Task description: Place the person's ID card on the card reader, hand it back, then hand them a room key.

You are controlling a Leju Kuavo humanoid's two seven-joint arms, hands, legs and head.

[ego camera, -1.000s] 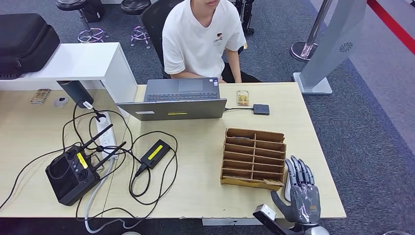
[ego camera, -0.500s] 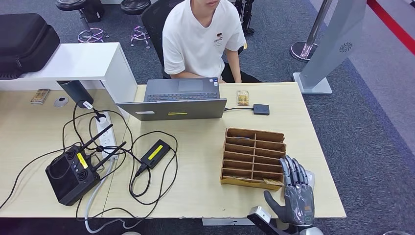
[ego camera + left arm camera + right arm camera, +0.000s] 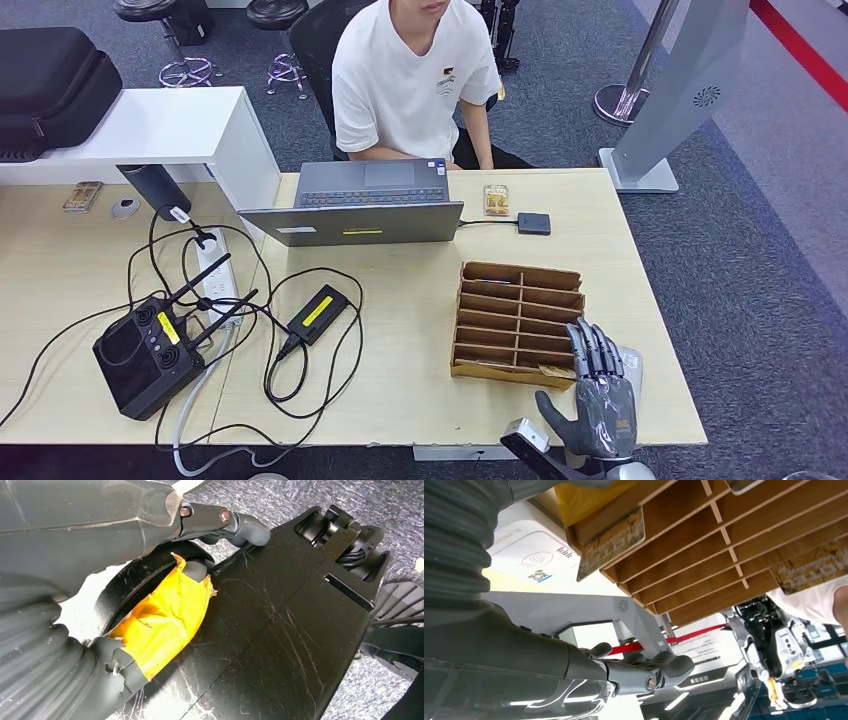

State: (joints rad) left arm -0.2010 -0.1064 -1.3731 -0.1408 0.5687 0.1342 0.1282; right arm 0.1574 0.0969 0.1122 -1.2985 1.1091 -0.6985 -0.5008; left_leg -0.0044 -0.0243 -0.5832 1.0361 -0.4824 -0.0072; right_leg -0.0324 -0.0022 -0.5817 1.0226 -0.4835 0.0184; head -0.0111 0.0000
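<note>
A wooden slotted rack [image 3: 518, 322] stands on the table's right side, with gold key cards [image 3: 611, 542] poking out of its near slots. My right hand [image 3: 598, 395] hovers at the rack's near right corner, fingers [image 3: 649, 672] stretched out and holding nothing. Under it lies a white card reader [image 3: 631, 364], also seen beside the rack in the right wrist view [image 3: 531, 555]. A small yellowish card [image 3: 496, 200] lies on the table in front of the seated person [image 3: 415, 80]. My left hand [image 3: 220, 517] hangs low by my body and holds nothing.
An open laptop [image 3: 365, 200] sits before the person, with a small black box [image 3: 533, 223] to its right. A black controller [image 3: 145, 355], a power brick [image 3: 318, 313] and tangled cables cover the table's [image 3: 400, 400] left half. A grey stand [image 3: 680, 90] rises at the right.
My right hand has shifted a little to the left and closer to the rack's corner, now covering less of the white card reader. The cards and the person stay put.
</note>
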